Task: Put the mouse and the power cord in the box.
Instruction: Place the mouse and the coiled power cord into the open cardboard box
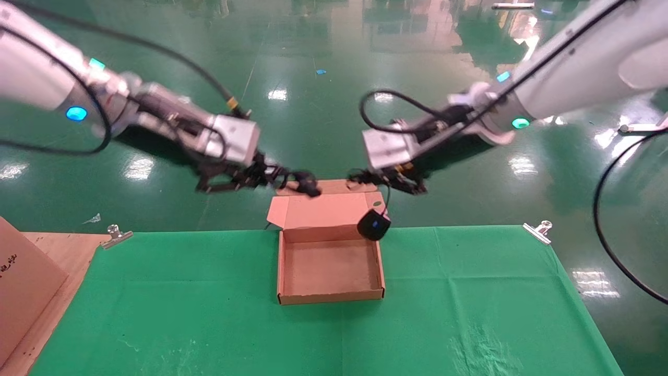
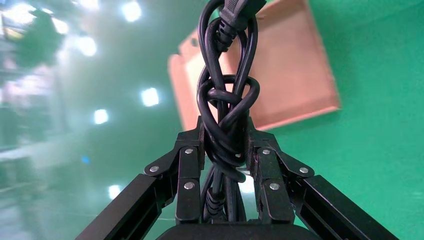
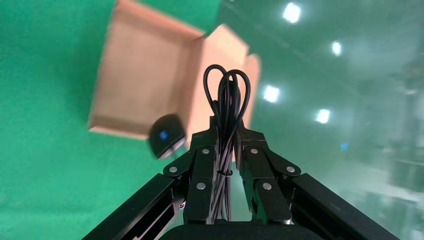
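Mouse [image 1: 373, 225] dangles over box [image 1: 331, 298]; right tool [image 3: 227, 137] grips cable.

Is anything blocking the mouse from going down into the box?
Nothing visible does. The mouse hangs by its cable from the right pincer over the far right corner of the box, whose lid is open and whose tray holds nothing. The left pincer holds the cord off beside the lid's left edge.
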